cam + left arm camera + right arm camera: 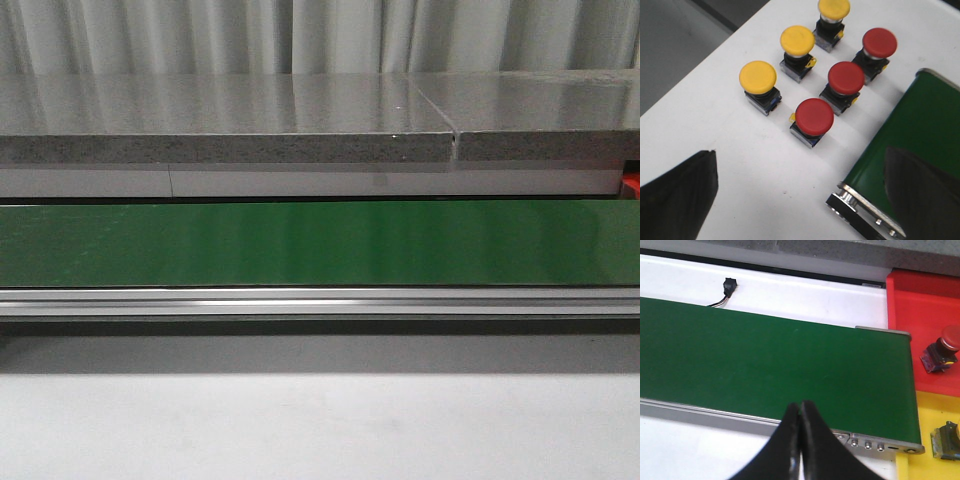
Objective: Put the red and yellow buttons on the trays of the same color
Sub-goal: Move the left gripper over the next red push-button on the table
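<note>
Left pincer (800, 200) gaped wide above the white surface (740, 165); right pincer (799, 440) was pressed closed, empty.
Three yellow buttons (797, 41) and three red buttons (814, 117) stood clustered beside the green belt (920, 135).

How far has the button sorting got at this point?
Partly done: one red button sits on the red tray, and another part lies on the yellow tray, its cap out of view. Nothing is in hand: the right gripper is shut and empty, the left gripper's fingers are apart. Left: three yellow buttons and three red ones on the table.
</note>
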Controlling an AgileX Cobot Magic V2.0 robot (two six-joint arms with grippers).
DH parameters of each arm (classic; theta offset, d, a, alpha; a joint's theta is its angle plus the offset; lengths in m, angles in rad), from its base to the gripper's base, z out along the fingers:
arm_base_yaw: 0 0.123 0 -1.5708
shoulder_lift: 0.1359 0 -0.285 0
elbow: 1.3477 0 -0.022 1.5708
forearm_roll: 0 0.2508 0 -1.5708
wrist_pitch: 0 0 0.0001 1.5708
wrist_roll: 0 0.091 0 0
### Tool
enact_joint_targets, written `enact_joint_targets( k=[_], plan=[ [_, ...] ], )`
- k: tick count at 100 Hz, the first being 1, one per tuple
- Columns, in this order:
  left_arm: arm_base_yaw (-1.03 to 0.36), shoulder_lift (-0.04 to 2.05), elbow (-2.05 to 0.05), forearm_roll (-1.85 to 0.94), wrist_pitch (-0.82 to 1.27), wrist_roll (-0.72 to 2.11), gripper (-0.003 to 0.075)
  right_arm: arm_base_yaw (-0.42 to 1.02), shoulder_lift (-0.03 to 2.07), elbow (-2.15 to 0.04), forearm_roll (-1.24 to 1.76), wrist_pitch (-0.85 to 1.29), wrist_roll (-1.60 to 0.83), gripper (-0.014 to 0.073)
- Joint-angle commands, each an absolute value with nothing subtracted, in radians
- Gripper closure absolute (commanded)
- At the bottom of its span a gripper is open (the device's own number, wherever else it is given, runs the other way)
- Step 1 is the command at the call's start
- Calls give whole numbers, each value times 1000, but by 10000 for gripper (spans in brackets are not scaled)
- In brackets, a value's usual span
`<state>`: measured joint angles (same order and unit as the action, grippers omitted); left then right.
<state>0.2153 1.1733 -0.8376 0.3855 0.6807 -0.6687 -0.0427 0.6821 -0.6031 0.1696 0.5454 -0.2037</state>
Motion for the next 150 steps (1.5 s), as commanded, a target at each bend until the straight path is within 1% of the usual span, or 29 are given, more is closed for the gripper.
enact_joint_targets(
  k=[1,19,59,82,98,150],
  plan=[
    [222,1226,-882,393,633,-662,68,-42,678,-630,168,477,-211,713],
    [222,1330,-907,372,624,-638,68,-42,678,-630,168,477,-211,713],
    [229,1459,-959,374,584,-633,68,-42,678,-630,168,477,-211,713],
    [281,1506,-975,352,575,-602,68,-42,678,-630,168,477,-211,713],
    [308,1535,-975,248,535,-511,68,-42,678,-630,168,478,-211,713],
    [312,1653,-978,238,471,-497,68,-42,678,-630,168,478,-211,713]
  ],
)
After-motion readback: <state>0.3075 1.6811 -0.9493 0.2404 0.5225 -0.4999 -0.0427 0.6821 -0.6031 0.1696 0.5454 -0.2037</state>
